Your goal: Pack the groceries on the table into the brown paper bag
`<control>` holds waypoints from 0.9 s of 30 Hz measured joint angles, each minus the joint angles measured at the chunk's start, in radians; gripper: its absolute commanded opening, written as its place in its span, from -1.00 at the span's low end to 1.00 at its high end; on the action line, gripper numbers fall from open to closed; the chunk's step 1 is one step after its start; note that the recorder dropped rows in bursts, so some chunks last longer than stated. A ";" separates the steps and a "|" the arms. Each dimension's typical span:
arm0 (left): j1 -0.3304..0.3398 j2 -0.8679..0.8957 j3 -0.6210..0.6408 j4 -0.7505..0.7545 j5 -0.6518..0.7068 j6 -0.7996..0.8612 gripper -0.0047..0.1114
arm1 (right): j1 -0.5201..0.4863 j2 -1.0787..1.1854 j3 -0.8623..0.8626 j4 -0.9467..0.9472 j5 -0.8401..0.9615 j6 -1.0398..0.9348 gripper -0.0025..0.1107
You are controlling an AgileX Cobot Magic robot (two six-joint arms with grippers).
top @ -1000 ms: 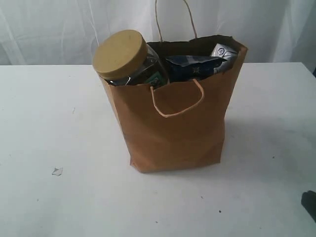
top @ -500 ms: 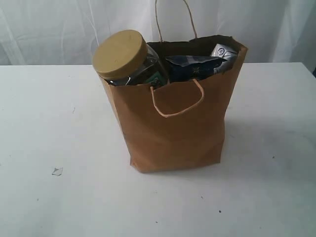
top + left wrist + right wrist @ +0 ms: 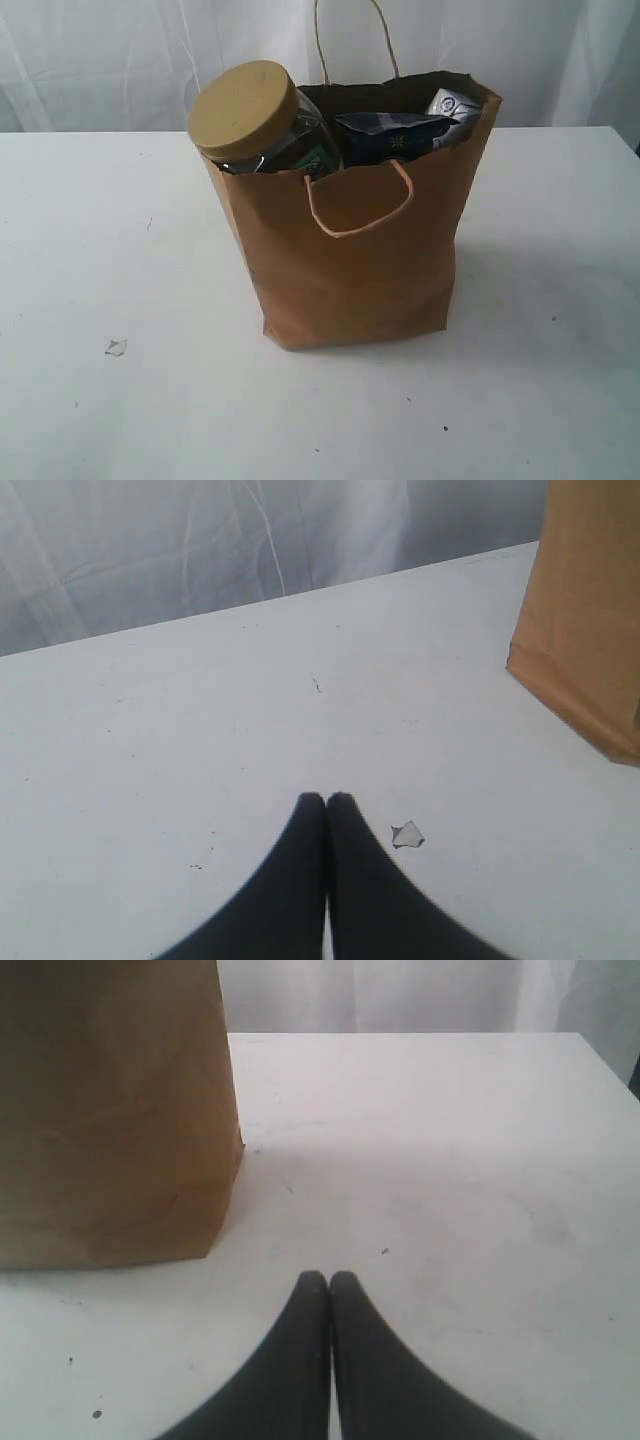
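The left gripper and right gripper each had fingers pressed together, empty, over the table. Ahead of the fingertips, off to one side, stood the brown paper bag, with the tan-lidded clear jar protruding. Loaded, it was probably heavy and soft-walled; grasp the cord handles.

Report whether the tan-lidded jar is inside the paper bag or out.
Inside. The tan-lidded jar pokes tilted from the mouth of the brown paper bag, lower body hidden behind its wall.
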 measured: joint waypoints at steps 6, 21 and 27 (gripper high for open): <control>0.000 0.000 0.000 0.000 0.000 0.000 -0.92 | 0.000 0.000 0.000 -0.036 -0.023 0.000 -0.96; 0.000 0.000 0.000 0.000 0.000 0.000 -0.92 | 0.000 0.000 0.000 -0.051 -0.051 0.000 -0.96; 0.000 0.000 0.000 0.000 0.000 0.000 -0.92 | 0.000 0.000 0.000 -0.051 -0.051 0.000 -0.96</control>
